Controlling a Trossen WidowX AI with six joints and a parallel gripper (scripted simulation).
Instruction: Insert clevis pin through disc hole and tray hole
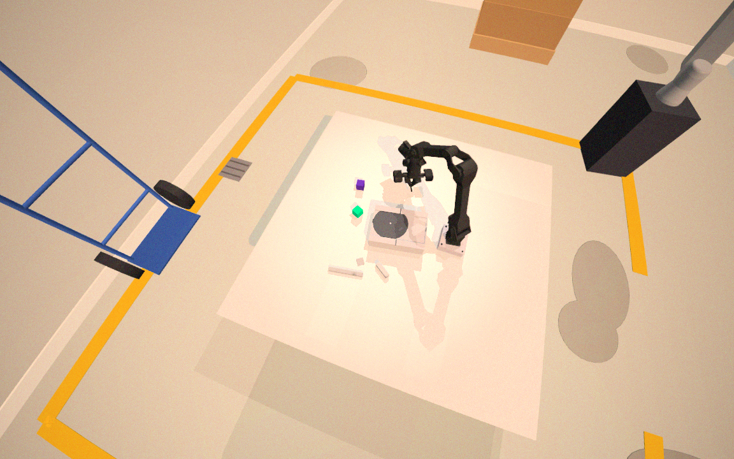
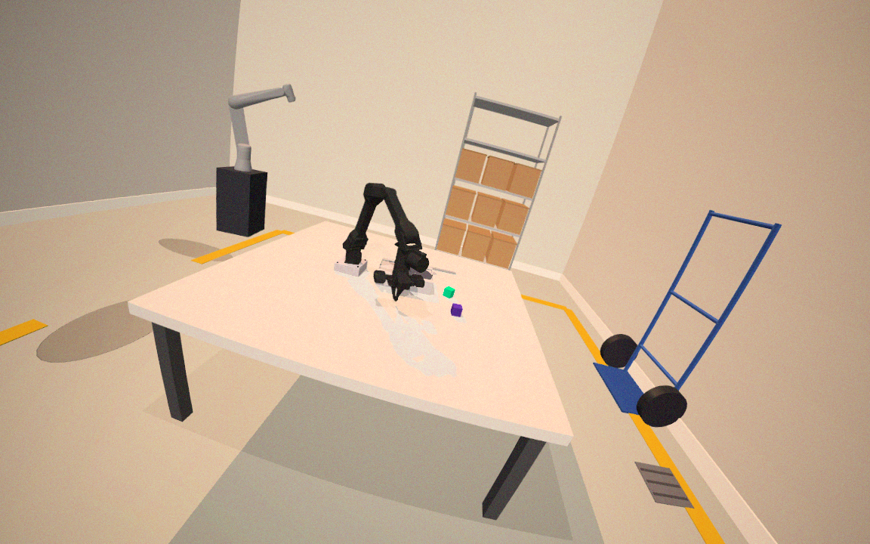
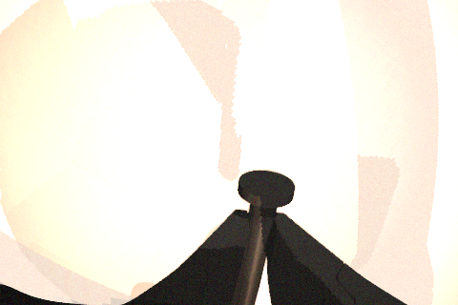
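Top view: The fingers are positioned above the tabletop, to one side of the tray and apart from it. The tray is a pale, rectangular, rimmed body. The disc lies in it: dark grey, round and thin, with a small bright spot at the centre. A green cube and a purple cube rest beside the tray. A long pale bar and a shorter one lie on another side, their long axes at an angle to each other. The pin cannot be made out reliably at this scale.

Exterior view: The black arm arches upward, and its fingers point down toward the tabletop. The gripper body partly hides the tray.

Wrist view: The fingers are clamped on the pin. Its flat, round head projects beyond the fingertips. The smooth cylindrical shank extends back between the fingers; in this view its long axis runs from the head to the bottom edge, inclined slightly left. The shank shows a brownish metallic highlight along its length; the head is dark.
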